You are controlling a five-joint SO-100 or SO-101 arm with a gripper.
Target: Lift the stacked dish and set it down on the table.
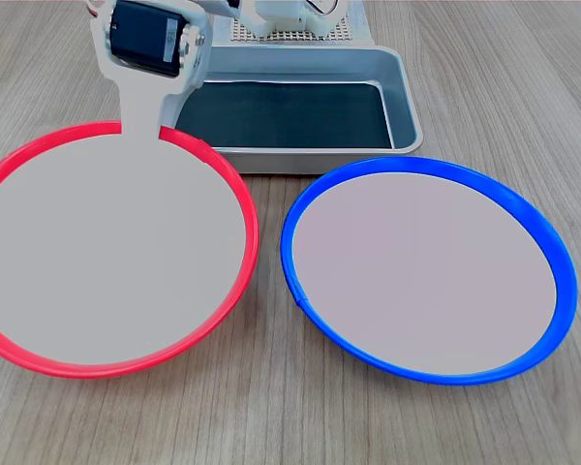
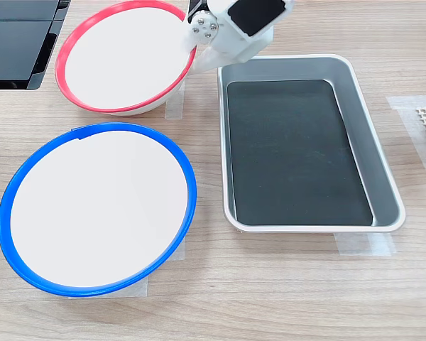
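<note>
Gripping or merely resting cannot be settled: the gripper (image 1: 141,124) meets the far rim of the red dish (image 1: 107,252) in the first exterior view, one white finger lying flat over the rim and onto the pale inside, its partner hidden, so how far the jaws stand apart cannot be told. Red dish: on the table (image 1: 271,417), beside the blue dish (image 1: 426,266), not stacked on it; the two rims lie near but apart. Whether the red dish sits fully down or tilts slightly under the finger is unclear. Tray (image 1: 407,107): grey, dark-bottomed, empty, behind both dishes in the first exterior view. Key relation: the dish spreads out from the gripper toward the first exterior view's near left, the contact point being at the rim edge closest to the tray, so any release or withdrawal would go back toward the tray side. The second exterior view adds the gripper (image 2: 199,44) from above, at the red dish (image 2: 121,57) on the rim's right side, the tray's (image 2: 383,163) whole outline, pale tape strips under the dishes, and a dark object at the second exterior view's top left. The first exterior view alone shows the finger's flat lie on the dish.
</note>
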